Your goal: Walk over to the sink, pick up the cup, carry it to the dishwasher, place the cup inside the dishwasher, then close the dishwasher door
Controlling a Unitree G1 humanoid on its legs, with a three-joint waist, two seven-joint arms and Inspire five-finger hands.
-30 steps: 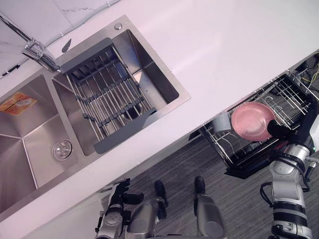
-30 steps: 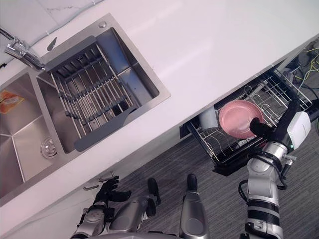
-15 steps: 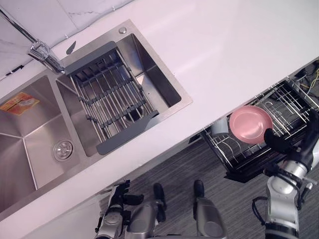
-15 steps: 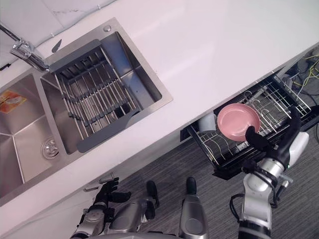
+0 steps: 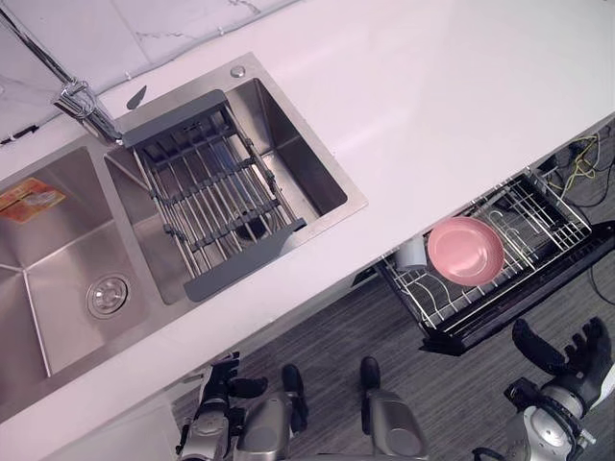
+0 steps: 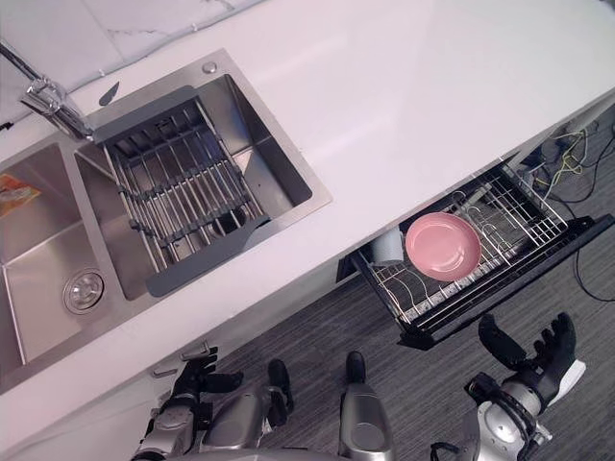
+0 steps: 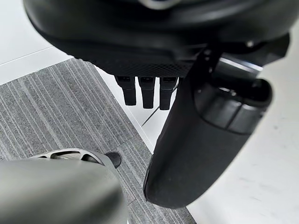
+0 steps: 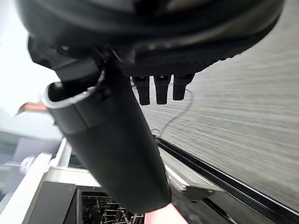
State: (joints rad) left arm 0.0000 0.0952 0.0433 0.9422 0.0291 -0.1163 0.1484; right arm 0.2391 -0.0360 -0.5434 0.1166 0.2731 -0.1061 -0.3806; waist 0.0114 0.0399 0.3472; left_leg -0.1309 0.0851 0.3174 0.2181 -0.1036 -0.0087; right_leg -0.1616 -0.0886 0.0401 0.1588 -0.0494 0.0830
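A: Cup [image 5: 411,253]?
B: In pulled-out dishwasher rack [image 5: 538,206], just beside pink bowl [image 5: 465,250], partly under counter [image 5: 432,106] edge.
A: Hands?
B: R robot hand [image 5: 569,370] spread wide over floor [image 5: 461,384], nr rack front. L robot hand [image 5: 213,408] relaxed open, low by counter.

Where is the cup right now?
In the eye views, on the right, the cup sits in the open dishwasher rack beside the pink plate, partly under the counter.

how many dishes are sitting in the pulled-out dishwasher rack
2: a pink bowl in the rack, and a pale cup beside it at the counter edge. More may be hidden under the counter.
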